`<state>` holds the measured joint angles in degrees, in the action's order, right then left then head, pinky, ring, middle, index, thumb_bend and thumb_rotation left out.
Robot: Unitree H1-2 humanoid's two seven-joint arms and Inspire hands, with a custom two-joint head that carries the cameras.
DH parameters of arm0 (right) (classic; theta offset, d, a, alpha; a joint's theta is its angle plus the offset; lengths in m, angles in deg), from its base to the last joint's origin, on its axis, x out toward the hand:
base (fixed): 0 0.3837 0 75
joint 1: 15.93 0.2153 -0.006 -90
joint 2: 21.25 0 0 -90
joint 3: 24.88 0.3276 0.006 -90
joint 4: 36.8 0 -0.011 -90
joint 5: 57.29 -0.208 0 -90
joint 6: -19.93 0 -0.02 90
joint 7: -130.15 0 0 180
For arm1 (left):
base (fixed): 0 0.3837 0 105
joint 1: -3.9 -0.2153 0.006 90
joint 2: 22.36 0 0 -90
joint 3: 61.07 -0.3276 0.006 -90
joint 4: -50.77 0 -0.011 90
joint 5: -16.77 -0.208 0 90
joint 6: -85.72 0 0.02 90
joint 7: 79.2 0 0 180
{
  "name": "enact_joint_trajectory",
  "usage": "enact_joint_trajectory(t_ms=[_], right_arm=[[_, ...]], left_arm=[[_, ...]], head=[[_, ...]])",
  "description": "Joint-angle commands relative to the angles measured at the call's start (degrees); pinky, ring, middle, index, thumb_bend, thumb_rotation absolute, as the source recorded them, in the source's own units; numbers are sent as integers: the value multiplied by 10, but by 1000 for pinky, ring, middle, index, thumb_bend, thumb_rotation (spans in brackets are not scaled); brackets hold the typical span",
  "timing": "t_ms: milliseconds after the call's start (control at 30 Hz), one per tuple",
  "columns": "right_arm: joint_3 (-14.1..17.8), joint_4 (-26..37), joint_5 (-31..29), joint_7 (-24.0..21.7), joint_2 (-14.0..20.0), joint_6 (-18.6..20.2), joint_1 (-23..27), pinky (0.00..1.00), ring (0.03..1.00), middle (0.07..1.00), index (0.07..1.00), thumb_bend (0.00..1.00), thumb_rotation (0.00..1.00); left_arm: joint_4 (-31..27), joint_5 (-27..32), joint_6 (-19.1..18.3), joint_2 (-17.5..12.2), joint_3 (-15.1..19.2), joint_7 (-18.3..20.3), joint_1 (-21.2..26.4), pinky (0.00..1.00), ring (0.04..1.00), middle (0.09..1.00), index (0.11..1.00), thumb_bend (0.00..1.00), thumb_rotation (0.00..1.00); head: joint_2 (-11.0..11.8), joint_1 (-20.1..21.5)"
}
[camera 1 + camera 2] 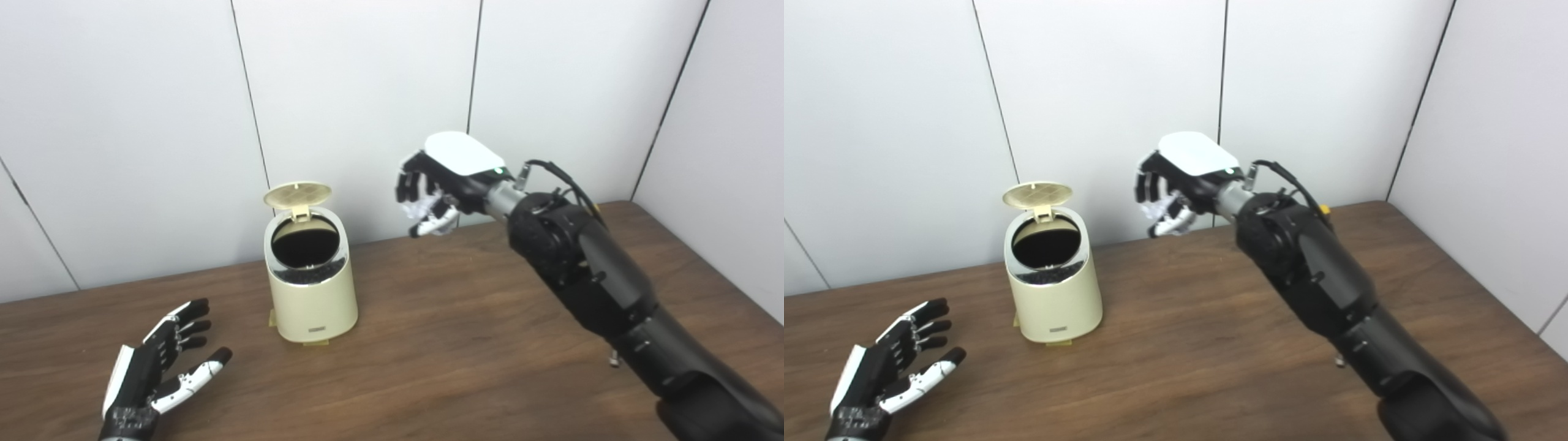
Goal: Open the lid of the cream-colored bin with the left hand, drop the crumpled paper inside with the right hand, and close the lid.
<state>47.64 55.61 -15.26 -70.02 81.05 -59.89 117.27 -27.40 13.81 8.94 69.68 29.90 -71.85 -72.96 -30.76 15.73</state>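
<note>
The cream-colored bin [312, 288] stands on the table with its round lid [297, 195] flipped up at the back, showing a dark inside. My right hand [438, 184] is raised above the table, to the right of the bin and higher than its rim, fingers curled around the crumpled white paper [425, 211]. My left hand [160, 364] lies low near the table's front left, left of the bin, fingers spread and holding nothing.
The brown wooden table [441, 343] ends at a white panelled wall [367, 92] behind and at the right. The bin sits close to the back wall.
</note>
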Motion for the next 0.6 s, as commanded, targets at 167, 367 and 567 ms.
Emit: enact_joint_trajectory(t_ms=[167,367,567], right_arm=[[4,13,9,8,-39,-6,60,321,398,533,495,497,0],[-11,-13,10,20,-69,-34,78,317,395,528,501,494,0],[-16,-35,12,38,-93,-72,87,321,397,531,495,495,0]], left_arm=[[-7,-11,32,5,-9,-9,27,732,814,850,857,666,214],[-7,-15,25,14,-13,-11,28,788,833,853,860,674,198],[-12,-5,17,24,-13,-6,28,777,837,863,866,692,198]], head=[[2,-22],[4,-37],[5,-45]])
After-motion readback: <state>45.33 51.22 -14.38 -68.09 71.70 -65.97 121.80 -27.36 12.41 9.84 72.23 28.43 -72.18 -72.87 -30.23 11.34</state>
